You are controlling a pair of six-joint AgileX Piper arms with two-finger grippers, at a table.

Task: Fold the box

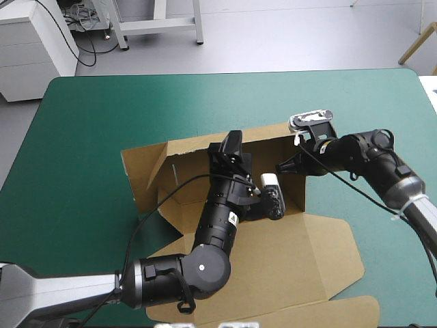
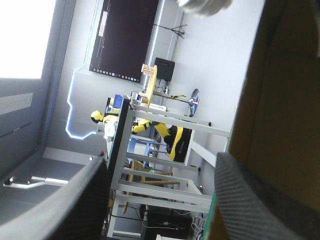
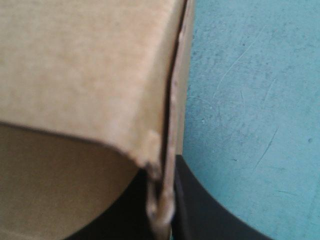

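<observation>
On the teal-green table (image 1: 82,137), the brown box (image 1: 300,253) sat in the middle, walls up, lid flat. The left gripper (image 1: 232,145) was at its far wall, fingers wide apart. The right gripper (image 1: 282,166) pinched its right wall.

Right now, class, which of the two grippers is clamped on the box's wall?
The right gripper: its fingers are shut on the box at its right wall. The left gripper has its fingers apart, holding nothing.

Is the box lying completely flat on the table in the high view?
No, the box has its far, left and right walls raised, and only the near panel lies flat.
</observation>
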